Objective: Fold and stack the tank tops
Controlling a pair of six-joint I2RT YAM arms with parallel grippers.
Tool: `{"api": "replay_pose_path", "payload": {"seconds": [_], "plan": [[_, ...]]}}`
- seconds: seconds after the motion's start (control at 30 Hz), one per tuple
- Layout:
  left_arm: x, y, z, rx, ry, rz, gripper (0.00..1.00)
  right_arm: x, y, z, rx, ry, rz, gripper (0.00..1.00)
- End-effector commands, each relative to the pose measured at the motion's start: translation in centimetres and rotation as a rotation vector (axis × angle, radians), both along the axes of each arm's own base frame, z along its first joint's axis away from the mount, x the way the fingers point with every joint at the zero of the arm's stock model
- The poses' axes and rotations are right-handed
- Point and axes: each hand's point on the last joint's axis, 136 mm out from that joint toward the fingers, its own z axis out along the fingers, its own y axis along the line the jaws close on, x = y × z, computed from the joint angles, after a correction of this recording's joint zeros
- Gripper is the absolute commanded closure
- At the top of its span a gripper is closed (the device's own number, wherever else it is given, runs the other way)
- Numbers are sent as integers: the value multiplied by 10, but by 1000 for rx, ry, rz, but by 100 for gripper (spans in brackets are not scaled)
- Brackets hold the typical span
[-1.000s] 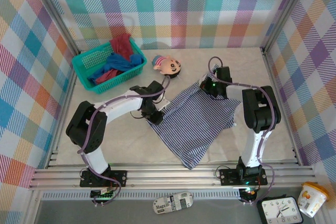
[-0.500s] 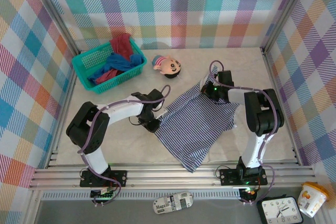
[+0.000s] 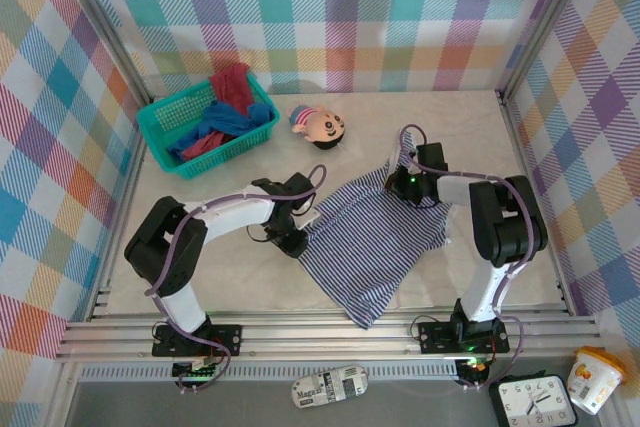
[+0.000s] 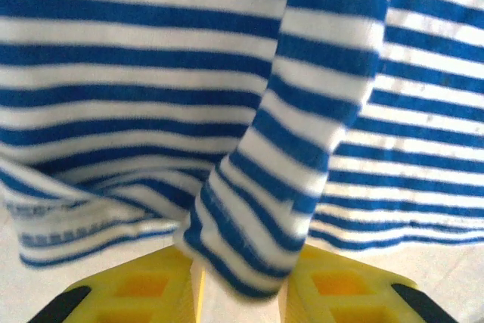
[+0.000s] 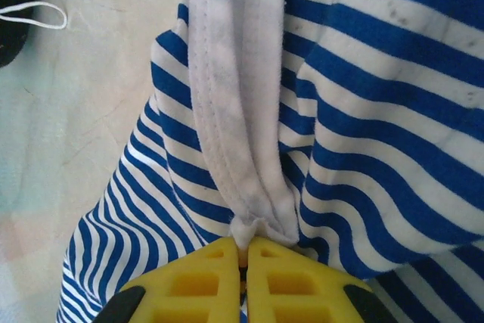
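Note:
The navy-and-white striped tank top (image 3: 375, 237) lies rumpled on the table between the two arms. My left gripper (image 3: 298, 238) is at its left edge. In the left wrist view the yellow fingers (image 4: 144, 289) stand apart, and a fold of the striped tank top (image 4: 249, 209) hangs loosely in the gap of the left gripper (image 4: 240, 293). My right gripper (image 3: 401, 185) is at the top's far right corner. The right gripper (image 5: 243, 251) is shut on the white hem (image 5: 234, 111). The bright blue top (image 3: 225, 125) and the dark red top (image 3: 232, 85) lie in the basket.
The teal mesh basket (image 3: 158, 135) stands at the back left. A big-headed doll (image 3: 318, 125) lies behind the striped top. Metal frame posts and checked walls close in the table on three sides.
The left jaws have opened off the striped fold. Both grippers came a little nearer, and the top has bunched inward, its far right corner drawn down.

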Motion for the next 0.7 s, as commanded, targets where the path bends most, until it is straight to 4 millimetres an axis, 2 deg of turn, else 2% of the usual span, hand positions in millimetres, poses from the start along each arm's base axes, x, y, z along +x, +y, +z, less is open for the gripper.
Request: {"api": "replay_pose_path", "payload": {"seconds": [0.0, 0.1, 0.2, 0.3, 0.37, 0.5, 0.6, 0.67], "plan": [[-5, 6, 23, 22, 5, -7, 66, -9, -9, 7, -58, 5, 21, 89], [-7, -5, 39, -37, 24, -5, 61, -8, -16, 20, -94, -9, 25, 79], [-3, -25, 62, -125, 32, 10, 59, -4, -25, 35, -105, -37, 15, 76], [9, -42, 72, -191, 16, 20, 57, 5, -35, 50, -114, -66, -1, 73], [21, -50, 69, -198, -7, 29, 57, 14, -41, 57, -120, -87, -15, 72], [40, -68, 46, -222, 0, 74, 60, 39, -44, 66, -128, -124, -21, 69], [41, -87, 33, -273, 45, 99, 62, 59, -42, 68, -132, -132, -18, 67], [39, -91, 24, -264, 53, 91, 62, 73, -43, 67, -151, -136, -21, 65]]}}
